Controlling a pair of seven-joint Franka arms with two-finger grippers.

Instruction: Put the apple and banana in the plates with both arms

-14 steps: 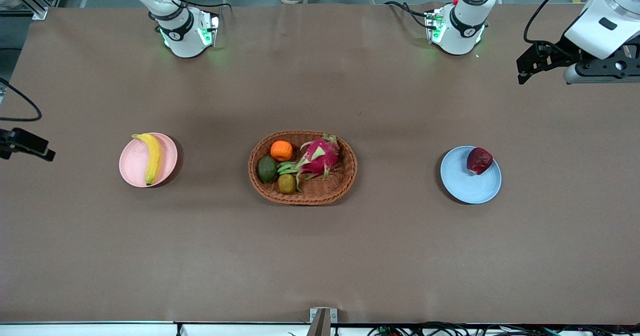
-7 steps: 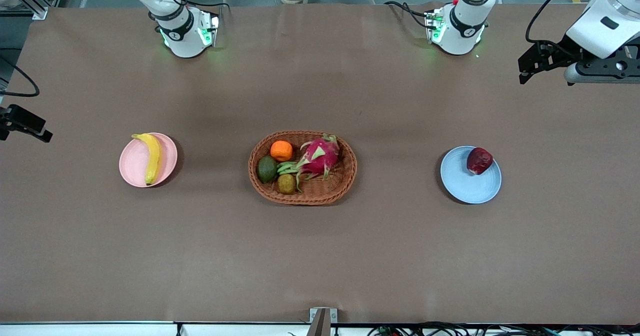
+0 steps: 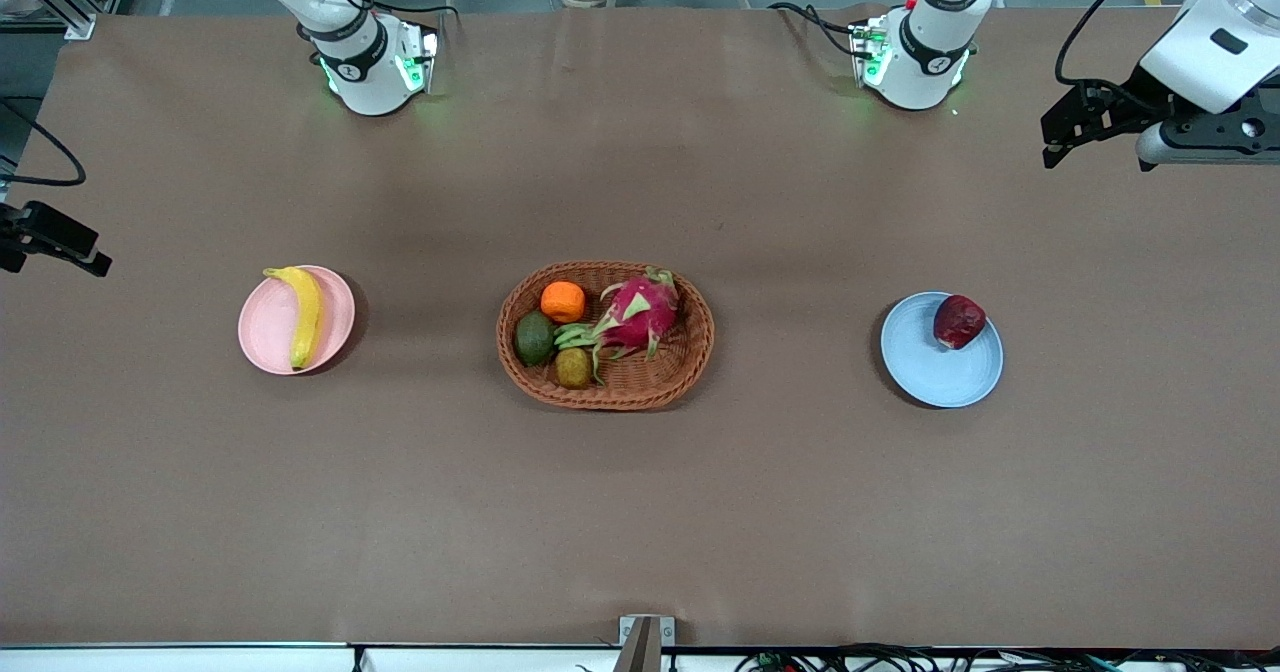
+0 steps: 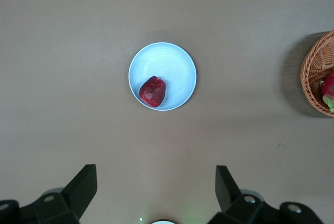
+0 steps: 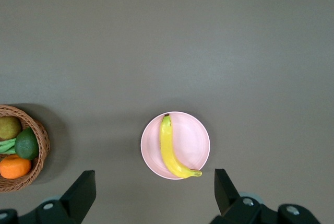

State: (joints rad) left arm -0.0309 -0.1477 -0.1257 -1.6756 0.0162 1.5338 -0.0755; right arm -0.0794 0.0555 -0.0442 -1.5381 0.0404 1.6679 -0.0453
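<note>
The yellow banana (image 3: 303, 314) lies on the pale pink plate (image 3: 266, 337) toward the right arm's end of the table. The dark red apple (image 3: 959, 321) sits on the light blue plate (image 3: 935, 372) toward the left arm's end. My left gripper (image 3: 1058, 140) is open and empty, high up past the blue plate at the left arm's end. In the left wrist view my left gripper (image 4: 155, 185) hangs well above the apple (image 4: 153, 91) and the blue plate (image 4: 175, 62). My right gripper (image 3: 85, 257) is open and empty beside the pink plate, at the table's edge. In the right wrist view my right gripper (image 5: 154, 186) hangs above the banana (image 5: 171, 148) and the pink plate (image 5: 195, 140).
An oval brown wicker basket (image 3: 690, 362) stands mid-table between the plates. It holds a pink dragon fruit (image 3: 638, 314), an orange (image 3: 563, 301), an avocado (image 3: 534, 338) and a kiwi (image 3: 574, 367). Its rim shows in the left wrist view (image 4: 313, 62) and the right wrist view (image 5: 43, 140).
The right gripper has drawn a little farther from its plate. The fruits and the plates have not moved.
</note>
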